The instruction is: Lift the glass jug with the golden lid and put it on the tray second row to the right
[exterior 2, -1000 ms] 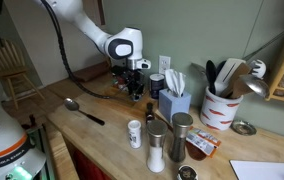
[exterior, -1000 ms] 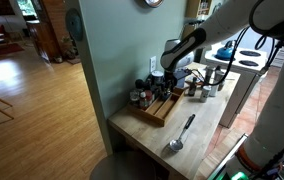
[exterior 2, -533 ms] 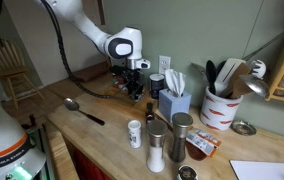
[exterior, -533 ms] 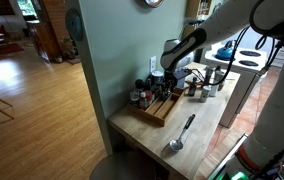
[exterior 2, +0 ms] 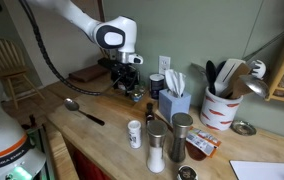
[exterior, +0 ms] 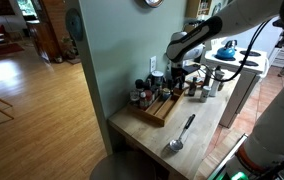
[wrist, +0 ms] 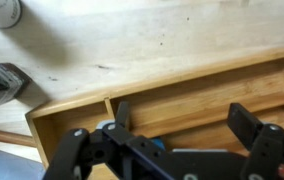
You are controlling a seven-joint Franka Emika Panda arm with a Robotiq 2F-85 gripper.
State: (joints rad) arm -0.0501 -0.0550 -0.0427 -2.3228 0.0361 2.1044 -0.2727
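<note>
Arm: white, enters from the upper right in an exterior view, bending down towards the centre of the frame.
End effector (exterior: pixel 175 70): hangs above the far end of the tray, close to the green wall; in another exterior view (exterior 2: pixel 128 82) it sits centre-left, pointing down.
End effector state: released. In the wrist view (wrist: pixel 182 125) the two dark fingers (wrist: pixel 122 118) stand well apart at the bottom of the frame, with a blue object in the tray between them.
Tray (exterior: pixel 162 108): light-brown wood with low sides, lying on the desk and running from the wall towards the lower centre of the frame. In the wrist view (wrist: pixel 212 85) it crosses the lower half, with an inner divider visible to the left of centre.
Glass jug: cannot be singled out. A cluster of small jars (exterior: pixel 142 96) stands at the left of the tray's far end, and they are too small to tell which of them carries a golden lid.
Desk (exterior: pixel 207 125): pale wooden top, also seen along the lower left in another exterior view (exterior 2: pixel 102 130).
Spoon (exterior: pixel 180 133): metal, lying flat on the desk to the lower right of the tray and apart from it. Elsewhere it shows at centre-left (exterior 2: pixel 83 109).
Shakers (exterior 2: pixel 157 140): a small group standing upright at the lower centre, near the front edge.
Tissue box (exterior 2: pixel 174 102): blue, just right of the end effector, with white tissue rising from it.
Utensil crock (exterior 2: pixel 220 108): white, at the right of the frame — dark utensils stand in it.
Wrist view, left edge: a dark object (wrist: pixel 2 85) is too blurred to identify.
</note>
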